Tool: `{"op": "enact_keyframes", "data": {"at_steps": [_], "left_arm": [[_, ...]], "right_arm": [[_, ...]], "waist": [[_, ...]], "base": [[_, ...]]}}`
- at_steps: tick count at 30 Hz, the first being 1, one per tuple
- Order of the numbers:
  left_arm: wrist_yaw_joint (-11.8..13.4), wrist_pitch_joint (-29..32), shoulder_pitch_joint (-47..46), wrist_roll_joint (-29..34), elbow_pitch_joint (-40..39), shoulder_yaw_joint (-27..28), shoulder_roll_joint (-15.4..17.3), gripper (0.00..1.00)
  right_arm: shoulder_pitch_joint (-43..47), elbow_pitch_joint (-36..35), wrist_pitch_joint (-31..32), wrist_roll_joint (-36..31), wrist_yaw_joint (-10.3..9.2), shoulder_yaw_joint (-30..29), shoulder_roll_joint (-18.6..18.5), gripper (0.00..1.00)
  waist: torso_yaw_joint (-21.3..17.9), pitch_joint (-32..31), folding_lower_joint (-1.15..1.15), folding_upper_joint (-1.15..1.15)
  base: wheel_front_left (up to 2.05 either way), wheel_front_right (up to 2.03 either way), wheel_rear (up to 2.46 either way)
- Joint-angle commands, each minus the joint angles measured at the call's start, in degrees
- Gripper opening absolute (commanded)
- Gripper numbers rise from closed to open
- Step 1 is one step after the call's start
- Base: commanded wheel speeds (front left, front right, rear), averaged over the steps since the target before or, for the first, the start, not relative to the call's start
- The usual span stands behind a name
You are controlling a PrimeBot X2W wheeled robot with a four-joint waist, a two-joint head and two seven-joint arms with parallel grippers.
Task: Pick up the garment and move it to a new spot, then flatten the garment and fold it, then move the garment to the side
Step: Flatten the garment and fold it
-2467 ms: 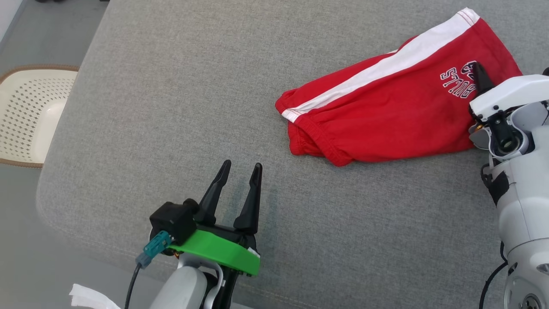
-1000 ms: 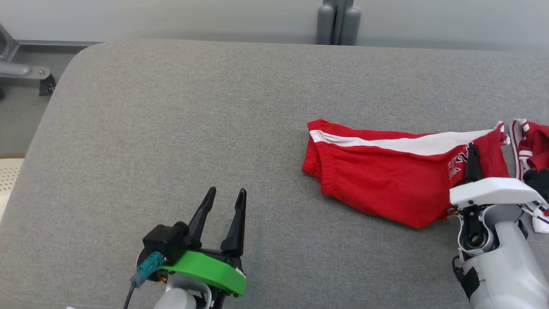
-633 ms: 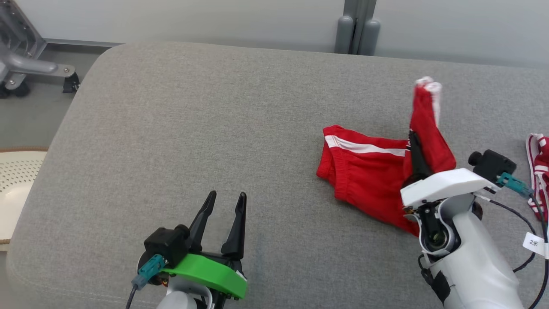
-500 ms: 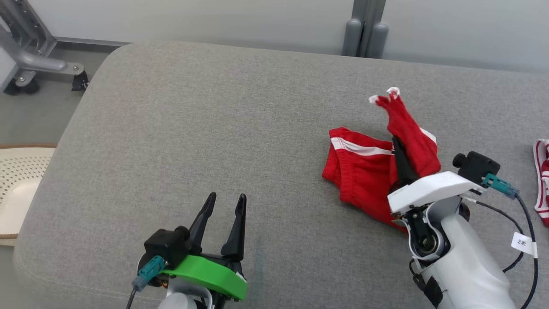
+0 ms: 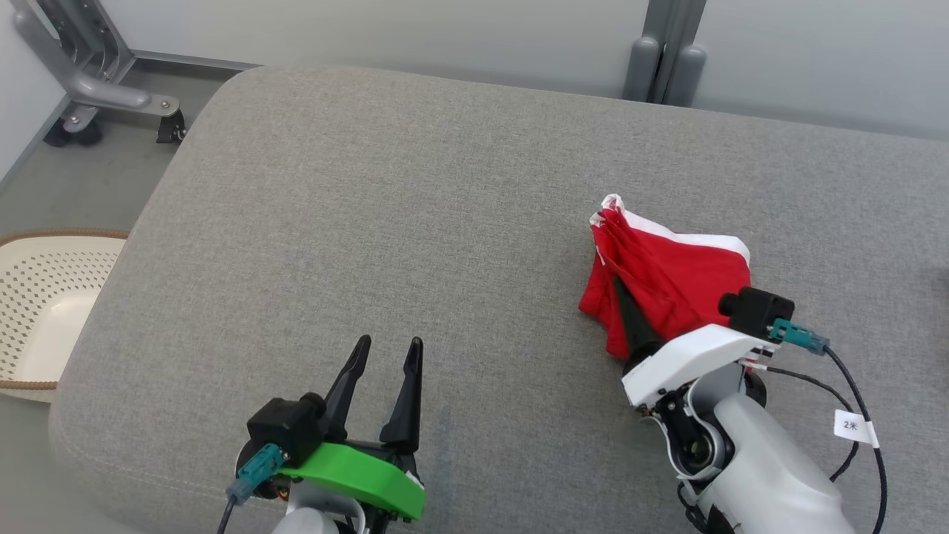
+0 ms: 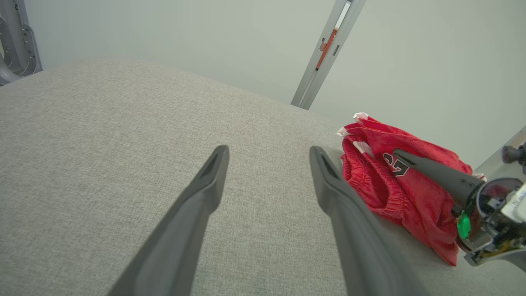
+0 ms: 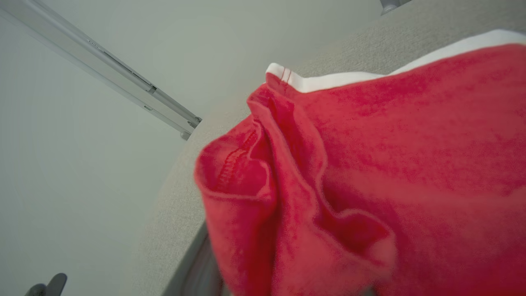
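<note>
The garment [image 5: 667, 274] is a pair of red shorts with a white side stripe, bunched in a heap on the right of the grey cushion [image 5: 371, 185]. My right gripper [image 5: 630, 297] is pushed into its near edge; one dark finger [image 5: 626, 319] shows and cloth covers the other. The left wrist view has that finger [image 6: 431, 172] lying across the garment [image 6: 394, 181] by its printed logo. In the right wrist view red cloth [image 7: 390, 144] drapes over the fingers. My left gripper [image 5: 387, 345] stands open over bare cushion at the lower left, well apart from the garment, jaws [image 6: 269, 150] empty.
A cream perforated basket [image 5: 44, 297] sits on the floor left of the cushion. A grey metal frame on castors [image 5: 96, 89] stands at the back left, and a grey post [image 5: 663, 59] rises behind the cushion. A labelled cable [image 5: 852, 426] hangs off my right wrist.
The head camera has swung. My right gripper lifted one end of the spread shorts and carried it left over the rest, leaving a bunched heap. The left gripper stayed open and still.
</note>
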Motion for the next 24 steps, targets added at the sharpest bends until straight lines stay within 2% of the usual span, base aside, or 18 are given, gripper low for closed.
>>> {"op": "enact_keyframes", "data": {"at_steps": [1,14,20,24], "left_arm": [[0.3,0.0,0.5,-0.6,0.1,0.1,0.1,1.0],[0.5,0.0,0.9,-0.3,0.2,0.7,0.1,1.0],[0.5,0.0,1.0,0.2,0.3,1.3,0.1,1.0],[0.4,0.0,0.9,0.5,0.0,1.9,0.1,1.0]], "right_arm": [[-0.6,0.4,0.0,0.6,0.01,1.3,-0.2,1.0],[-0.3,2.9,3.9,6.0,0.01,14.7,-0.2,1.0],[0.2,1.2,5.6,8.0,0.01,18.4,-0.2,1.0],[-0.3,-1.1,4.5,6.4,0.01,18.2,-0.8,1.0]], "waist": [[0.0,0.0,0.0,0.0],[-1.8,-0.6,0.0,0.0],[-4.5,-1.3,0.0,0.0],[-6.8,-1.6,0.0,0.0]], "base": [[0.0,0.0,0.0],[0.0,0.0,0.0],[0.0,0.0,0.0],[0.0,0.0,0.0]]}}
